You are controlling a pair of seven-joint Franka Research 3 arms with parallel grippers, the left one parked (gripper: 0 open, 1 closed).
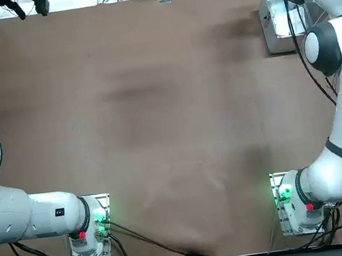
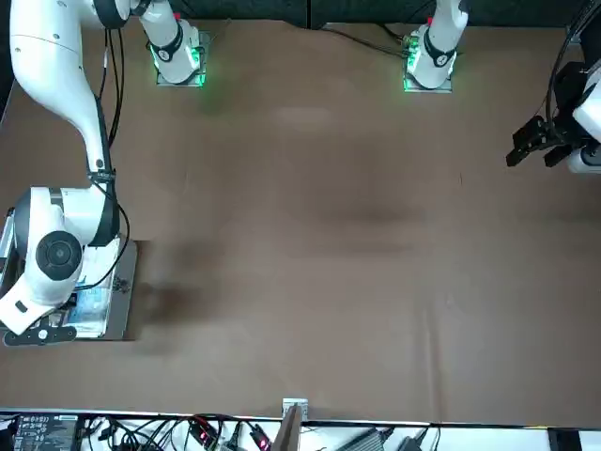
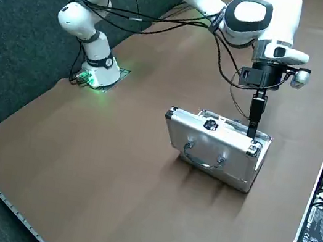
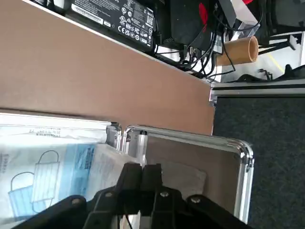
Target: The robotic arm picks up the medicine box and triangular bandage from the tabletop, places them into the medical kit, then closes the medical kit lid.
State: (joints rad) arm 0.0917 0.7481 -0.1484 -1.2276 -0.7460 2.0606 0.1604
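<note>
The right gripper [image 3: 251,135] points downward over the medical kit [image 3: 228,170], at the worktop's far right. Its fingers are brought together, with nothing seen clasped between them; whether the tips touch the rim, I cannot tell.

Just beyond them, the wrist view shows two metal-framed sections meeting: one holds a clear bag [image 4: 28,138] printed with face masks, the other a framed section [image 4: 243,191] with a brown interior. The kit is open, and the fingers sit near that junction, so the coming move probably turns on which side of the raised panel they press. The kit's handle [image 3: 202,161] lies along its long silver face, off to one side of the fingers.

I can identify neither the medicine box nor the triangular bandage; lid closing looks like the likely step. Pushing off-centre could slide the kit.
</note>
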